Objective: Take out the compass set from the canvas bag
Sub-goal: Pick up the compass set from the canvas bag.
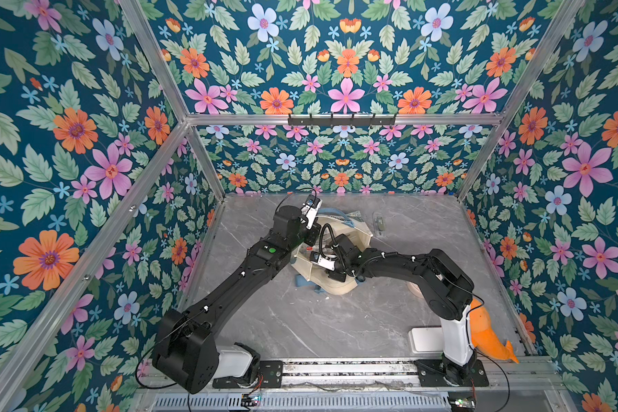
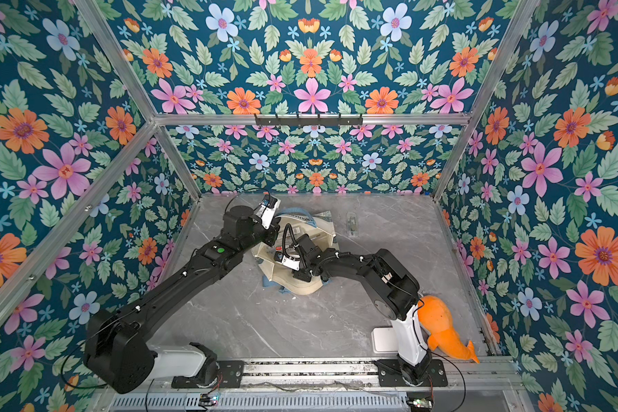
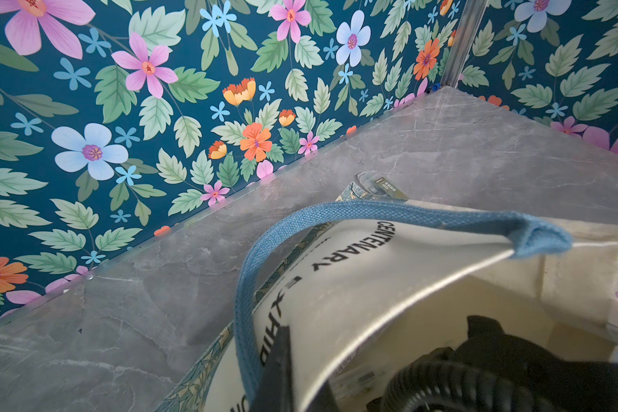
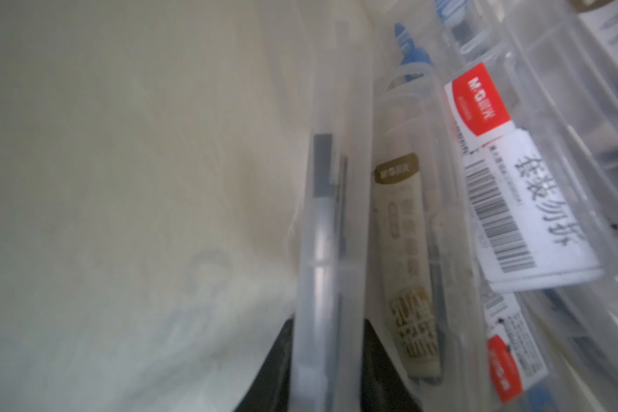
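Note:
The cream canvas bag point(image 1: 358, 232) point(image 2: 322, 235) lies on the grey table between both arms, with its mouth held open. My left gripper point(image 3: 300, 388) point(image 1: 313, 231) is shut on the bag's upper rim point(image 3: 371, 271), beside a blue handle point(image 3: 336, 214). Inside the bag, my right gripper point(image 4: 329, 323) point(image 1: 304, 254) is closing on a narrow clear case with a silvery and dark rod in it, the compass set point(image 4: 322, 249), as far as I can tell. It rests against the cream lining point(image 4: 122, 178).
More clear stationery cases with red and white labels point(image 4: 514, 196) crowd the bag next to the narrow case. A clear packet point(image 1: 379, 223) point(image 2: 352, 223) lies on the table behind the bag. An orange plush fish point(image 1: 486, 331) leans by the right arm's base.

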